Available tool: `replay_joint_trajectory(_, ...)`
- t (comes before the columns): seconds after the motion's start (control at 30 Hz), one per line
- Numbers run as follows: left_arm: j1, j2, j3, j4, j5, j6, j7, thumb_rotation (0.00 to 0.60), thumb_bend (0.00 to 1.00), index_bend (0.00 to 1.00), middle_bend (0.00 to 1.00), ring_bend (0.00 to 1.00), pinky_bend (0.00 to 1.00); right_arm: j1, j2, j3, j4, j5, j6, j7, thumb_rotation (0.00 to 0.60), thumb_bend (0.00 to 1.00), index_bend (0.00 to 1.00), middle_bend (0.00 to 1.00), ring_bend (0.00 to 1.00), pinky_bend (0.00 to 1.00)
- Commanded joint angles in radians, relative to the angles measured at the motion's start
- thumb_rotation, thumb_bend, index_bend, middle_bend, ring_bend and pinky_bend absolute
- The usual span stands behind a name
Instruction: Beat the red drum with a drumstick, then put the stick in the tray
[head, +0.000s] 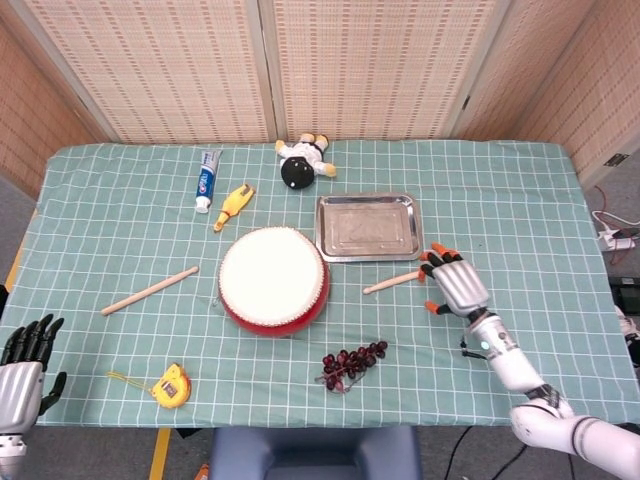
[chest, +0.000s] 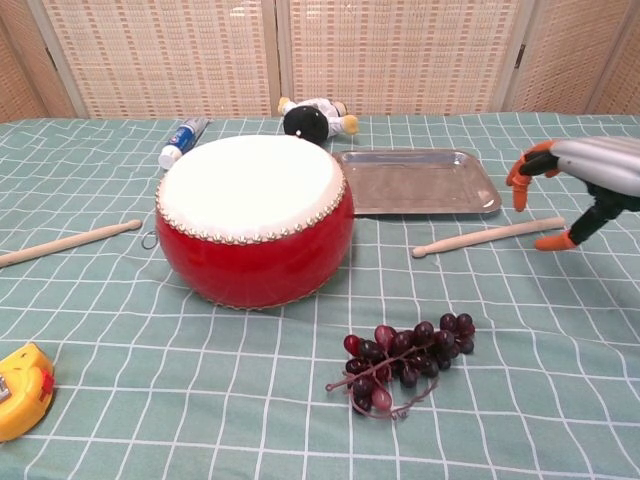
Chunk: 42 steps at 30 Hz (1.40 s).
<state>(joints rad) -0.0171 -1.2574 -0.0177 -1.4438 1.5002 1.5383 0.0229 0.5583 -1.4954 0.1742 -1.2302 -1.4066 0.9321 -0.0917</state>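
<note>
Hovering over the far end of the pale wooden drumstick (head: 410, 279), the right hand (head: 455, 283) has its orange-tipped fingers (chest: 520, 180) spread and curved downward, with nothing in its grasp; the chest view shows the fingertips above the stick and the thumb tip low beside it, and I cannot tell whether it touches. This drumstick lies on the green checked tablecloth (head: 520, 210) between the red drum with the white skin (head: 273, 280) and the hand, its long axis running left to right and slightly tilted, the small rounded tip pointing toward the drum. Open cloth stretches to the right of the hand out to the table edge, and bare squares lie in front of it too. The shiny rectangular metal tray (head: 368, 226) sits just behind the stick, close beside the drum's rear right, and holds nothing. A second wooden drumstick (head: 150, 290) lies left of the drum, well apart from the first. A bunch of dark purple grapes (head: 354, 364) rests near the front edge. The left hand (head: 22, 370) sits at the front left corner, above the table's edge, its dark fingers apart and holding nothing.
</note>
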Motion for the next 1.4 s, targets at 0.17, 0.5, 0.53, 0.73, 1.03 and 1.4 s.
replay_joint_trajectory(0.17, 0.0, 0.0, -0.003, 0.009, -0.014, -0.011, -0.005, 0.6, 0.37, 0.0, 0.0, 0.0, 0.0, 0.13, -0.164, 0.021, 0.206, 0.038, -0.11, -0.009, 0.6, 0.25, 0.48, 0.21, 0.08, 0.21)
replay_joint_trajectory(0.5, -0.003, -0.01, -0.004, 0.031, -0.02, -0.025, -0.021, 0.6, 0.37, 0.0, 0.0, 0.0, 0.0, 0.178, -0.246, 0.004, 0.328, 0.041, -0.134, 0.01, 0.6, 0.3, 0.51, 0.21, 0.08, 0.2)
replay_joint_trajectory(0.53, -0.003, -0.011, -0.004, 0.034, -0.02, -0.027, -0.024, 0.6, 0.37, 0.0, 0.0, 0.0, 0.0, 0.181, -0.253, 0.003, 0.339, 0.043, -0.136, 0.012, 0.6, 0.3, 0.52, 0.21, 0.08, 0.2)
replay_joint_trajectory(0.73, -0.002, -0.017, -0.004, 0.05, -0.024, -0.031, -0.036, 0.6, 0.37, 0.0, 0.0, 0.0, 0.0, 0.186, -0.276, -0.01, 0.38, 0.048, -0.141, 0.025, 0.6, 0.32, 0.53, 0.21, 0.08, 0.2)
replay_joint_trajectory(1.03, 0.001, -0.023, -0.003, 0.065, -0.022, -0.027, -0.05, 0.6, 0.37, 0.0, 0.0, 0.0, 0.0, 0.181, -0.285, -0.028, 0.393, 0.041, -0.122, 0.036, 0.6, 0.37, 0.57, 0.21, 0.08, 0.2)
replay_joint_trajectory(1.4, 0.007, -0.025, -0.003, 0.079, -0.018, -0.019, -0.065, 0.6, 0.37, 0.0, 0.0, 0.0, 0.0, 0.113, -0.188, -0.031, 0.231, 0.001, 0.045, 0.104, 0.6, 0.42, 0.64, 0.21, 0.08, 0.2)
